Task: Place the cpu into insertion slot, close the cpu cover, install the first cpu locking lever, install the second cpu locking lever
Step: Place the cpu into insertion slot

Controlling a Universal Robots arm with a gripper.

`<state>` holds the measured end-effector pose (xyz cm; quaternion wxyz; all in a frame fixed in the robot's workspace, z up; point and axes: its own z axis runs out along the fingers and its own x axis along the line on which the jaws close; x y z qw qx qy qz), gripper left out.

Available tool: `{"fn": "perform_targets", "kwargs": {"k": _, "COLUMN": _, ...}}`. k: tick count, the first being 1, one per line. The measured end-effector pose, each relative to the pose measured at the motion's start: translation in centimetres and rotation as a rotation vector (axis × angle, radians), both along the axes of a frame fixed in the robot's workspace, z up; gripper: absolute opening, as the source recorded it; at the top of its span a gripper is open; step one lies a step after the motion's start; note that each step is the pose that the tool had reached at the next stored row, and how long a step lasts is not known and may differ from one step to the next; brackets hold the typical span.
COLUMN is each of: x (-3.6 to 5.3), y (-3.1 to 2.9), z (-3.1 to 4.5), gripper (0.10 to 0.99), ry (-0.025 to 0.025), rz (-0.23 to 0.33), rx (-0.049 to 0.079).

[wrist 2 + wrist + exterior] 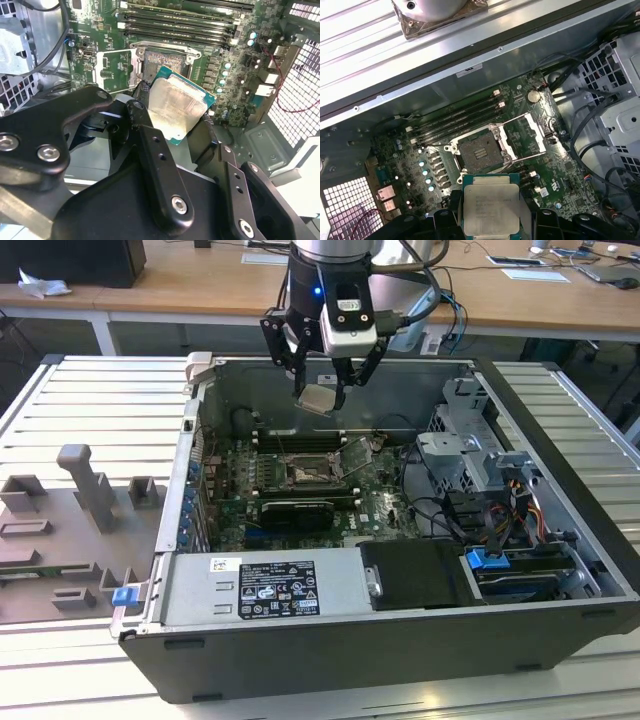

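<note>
The gripper (320, 390) is pinching the cpu (318, 399) by 2 opposite edges, a black finger (143, 102) pressed against one side. The chip hangs in the air, well above the board and apart from everything else. In the second wrist view the cpu (177, 107) shows its pale metal face, with a thin green border around it. It is rectangular, so one axis is longer. In the exterior view it is tilted, its face leaning toward the camera rather than level.

Beyond the cpu (490, 207) in the first wrist view lies the insertion slot (477, 150), its dark centre bare inside the metal rim. The chip's edges look turned against that rim, not parallel to it. The cpu cover (532, 132) is swung open and lies beside the socket, hinged at one side, so the space over the socket is free.

Past the other side of the socket run the long memory slots (457, 117), close to its rim. Farther still comes the grey case wall (470, 85).

In the exterior view the insertion slot (303, 472) sits mid-board, with a black graphics card (295, 512) just in front of it and loose cables (430, 502) to the exterior view's right. The case's far wall (400, 390) stands behind the gripper.
</note>
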<state>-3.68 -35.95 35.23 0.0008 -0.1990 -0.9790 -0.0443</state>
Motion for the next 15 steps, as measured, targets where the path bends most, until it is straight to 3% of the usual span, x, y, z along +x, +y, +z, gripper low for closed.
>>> {"fn": "perform_targets", "kwargs": {"k": 15, "x": 0.00, "y": 0.00, "z": -0.10, "gripper": 0.541, "ry": 0.0000, "rz": -0.042, "rx": 0.000}}
